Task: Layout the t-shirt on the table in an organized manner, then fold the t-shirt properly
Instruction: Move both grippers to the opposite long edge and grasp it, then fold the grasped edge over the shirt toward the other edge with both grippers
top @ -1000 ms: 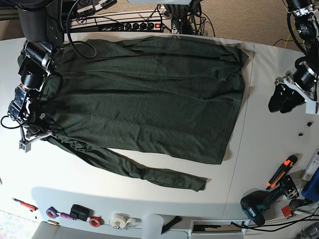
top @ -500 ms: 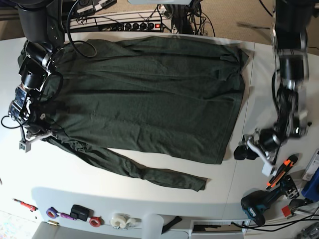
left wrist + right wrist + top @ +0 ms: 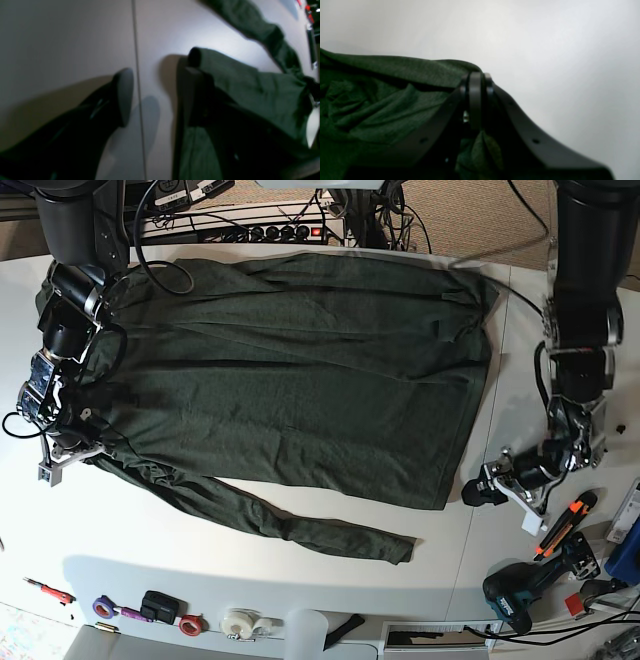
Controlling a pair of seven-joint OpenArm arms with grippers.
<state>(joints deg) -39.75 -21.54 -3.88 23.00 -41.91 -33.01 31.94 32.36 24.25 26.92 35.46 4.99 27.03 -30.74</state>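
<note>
- Left wrist view: the left tool (image 3: 155,100) stands spread and empty, low over the white desk (image 3: 62,37). One finger is on the bare side of the dark seam line (image 3: 136,62); the other meets the hem corner of the t-shirt (image 3: 250,95). Closing too shallow would likely pinch one layer only, or miss the cloth.
- Right wrist view: the right tool (image 3: 476,100) is pressed together, pinching a fold of the t-shirt, which bunches beside and under it. A hard pull could wrinkle the laid-out body.
- Base view: the t-shirt (image 3: 290,370) lies between both tools, its lower sleeve trailing loose. Uneven lifting by the left tool (image 3: 487,487) and right tool (image 3: 60,455) would likely skew the fold.
</note>
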